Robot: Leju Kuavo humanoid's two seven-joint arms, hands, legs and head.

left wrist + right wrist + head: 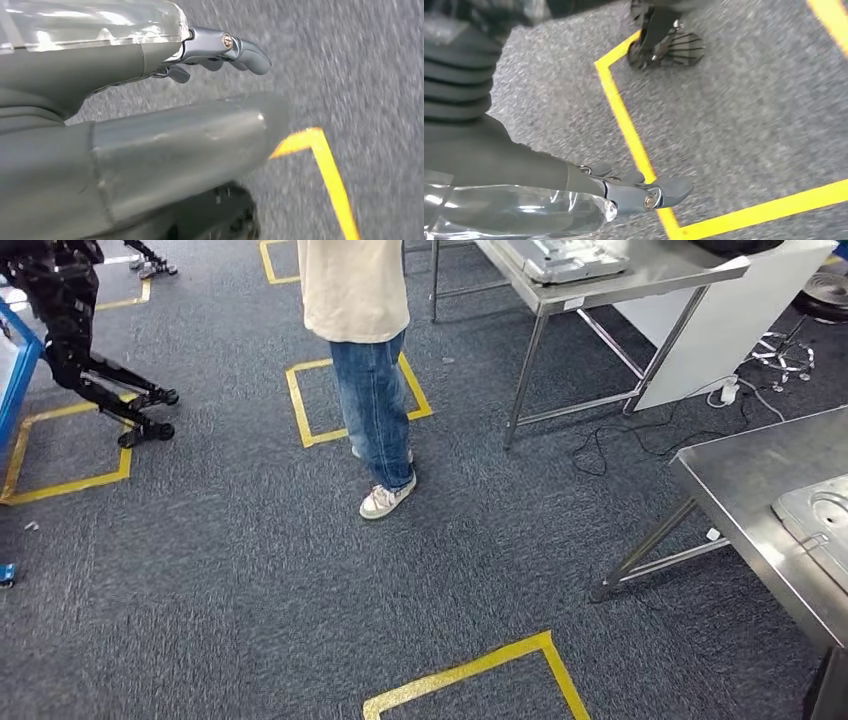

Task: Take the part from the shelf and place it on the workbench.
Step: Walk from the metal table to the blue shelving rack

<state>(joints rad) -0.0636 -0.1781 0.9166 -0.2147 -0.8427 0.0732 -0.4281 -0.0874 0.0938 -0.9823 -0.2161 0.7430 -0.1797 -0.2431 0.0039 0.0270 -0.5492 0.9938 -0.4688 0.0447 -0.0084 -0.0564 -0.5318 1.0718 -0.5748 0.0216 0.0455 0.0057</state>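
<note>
- Left hand [220, 50]: seen in the left wrist view over blurred grey carpet [230, 570]; fingers extended, nothing between them and the thick thumb [190, 145]; released, though the thumb hides much of the palm side.
- Right hand [634, 192]: seen in the right wrist view above a yellow floor marking [624, 120]; fingers apart, nothing grasped.
- Part [815, 520]: a pressed metal plate lying flat on the near workbench [740, 480] at the right of the head view, cut off by the frame edge; probably the task's part, outline incomplete.
- Far steel table [640, 280]: carries a similar tray-like metal piece [555, 255], top cropped.
- Person [365, 360]: stands on the carpet in jeans and pale top, cut off above the waist.
- Dark robot legs [90, 360]: upper left, partly out of frame.
</note>
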